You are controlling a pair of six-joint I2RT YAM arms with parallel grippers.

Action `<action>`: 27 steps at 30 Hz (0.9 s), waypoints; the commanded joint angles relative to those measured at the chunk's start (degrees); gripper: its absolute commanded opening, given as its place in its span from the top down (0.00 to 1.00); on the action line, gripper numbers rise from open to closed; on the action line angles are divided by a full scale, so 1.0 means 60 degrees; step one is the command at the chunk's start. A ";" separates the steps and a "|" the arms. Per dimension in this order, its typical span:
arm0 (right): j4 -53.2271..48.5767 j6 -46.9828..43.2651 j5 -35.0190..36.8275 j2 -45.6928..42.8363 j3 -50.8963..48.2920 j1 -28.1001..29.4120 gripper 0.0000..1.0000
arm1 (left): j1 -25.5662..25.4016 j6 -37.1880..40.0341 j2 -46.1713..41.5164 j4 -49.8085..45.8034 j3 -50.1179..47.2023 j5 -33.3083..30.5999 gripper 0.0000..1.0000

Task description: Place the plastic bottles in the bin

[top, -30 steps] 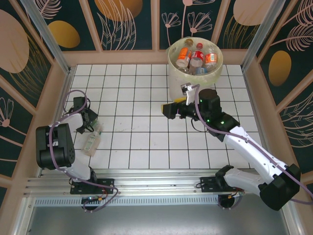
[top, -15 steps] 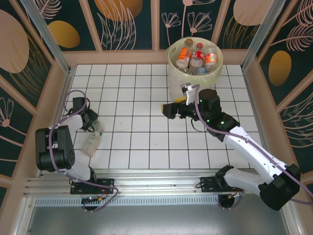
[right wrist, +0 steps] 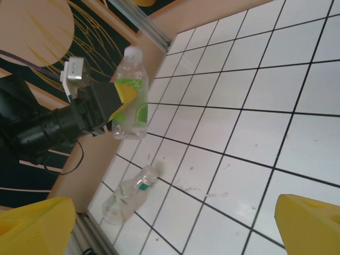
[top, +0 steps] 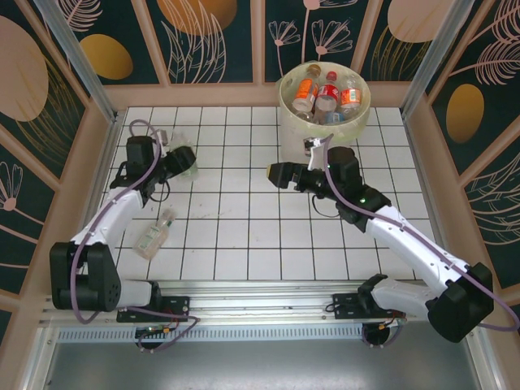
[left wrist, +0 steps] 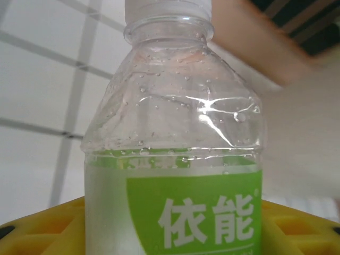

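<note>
Two bottles outside the bin, top view: my left gripper (top: 184, 161) is clamping the green-labelled bottle (top: 191, 167) over the far-left tiles of the table (top: 236, 244); the second bottle (top: 154, 233) is lying on its side nearer the front-left corner.
Bin, top view: the bin (top: 289, 122) is standing at the far edge, right of centre, holding several bottles (top: 327, 97).
Right gripper, top view: my right gripper (top: 275, 172) is hovering just left of the bin, empty.
Left wrist view: my yellow pads (left wrist: 42, 228) are squeezing the green-labelled bottle at its label, white cap upward.
Right wrist view: my yellow fingertips (right wrist: 32, 228) are standing wide apart, nothing between them; the held bottle is hanging upright near the left wall, the second bottle lying below it.
</note>
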 commanded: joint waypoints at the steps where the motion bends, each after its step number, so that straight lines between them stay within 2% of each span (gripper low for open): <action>1: 0.0847 0.1090 -0.0769 -0.0085 0.0151 -0.0291 0.03 | -0.0607 0.0864 -0.0504 0.1114 0.0127 0.2212 0.40; 6: 0.1419 0.1755 -0.1692 -0.0200 0.0203 -0.0760 0.02 | -0.1852 0.1047 -0.0728 0.1981 -0.0007 0.3240 0.40; 17: 0.1543 0.1589 -0.2367 -0.0169 0.0487 -0.0760 0.01 | -0.4180 0.1269 -0.0533 0.2884 0.0075 0.2476 0.41; 27: 0.1595 0.1413 -0.2320 0.0297 0.0670 -0.0346 0.01 | -0.5117 0.1131 0.0267 0.3352 0.0469 0.2041 0.41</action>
